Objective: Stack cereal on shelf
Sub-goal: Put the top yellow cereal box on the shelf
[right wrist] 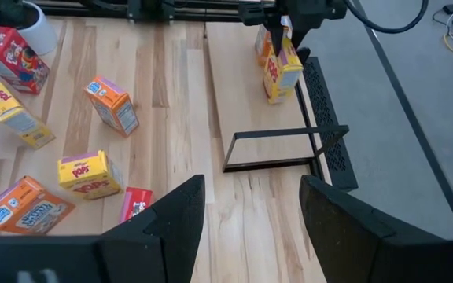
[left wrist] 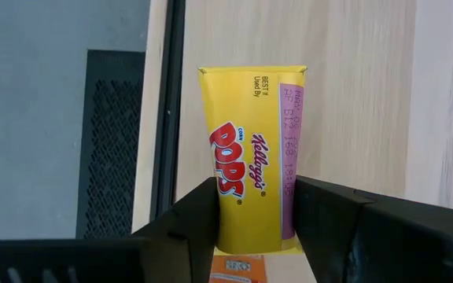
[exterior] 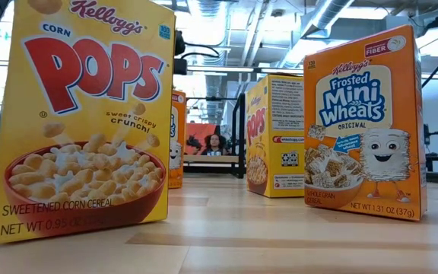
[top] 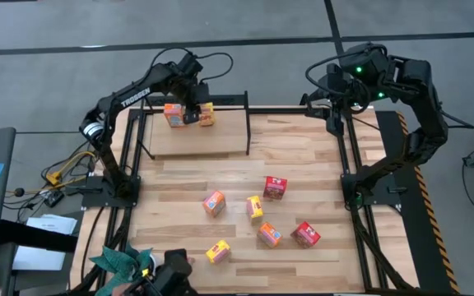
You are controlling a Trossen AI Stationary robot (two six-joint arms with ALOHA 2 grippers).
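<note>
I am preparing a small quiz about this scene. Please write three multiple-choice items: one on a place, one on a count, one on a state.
1. Where is the left end effector?
A. over the shelf
B. at the table's near edge
C. off the table

2. How many cereal boxes lie on the tabletop, off the shelf?
A. three
B. six
C. nine

3. What is the right end effector doing?
A. gripping a red box
B. pressing on the shelf
C. open, holding nothing

Answers: 1 A, the high view shows it above the shelf board, shut on a yellow Corn Pops box. 2 B, six are scattered there. 3 C, its fingers stand apart with nothing between.
</note>
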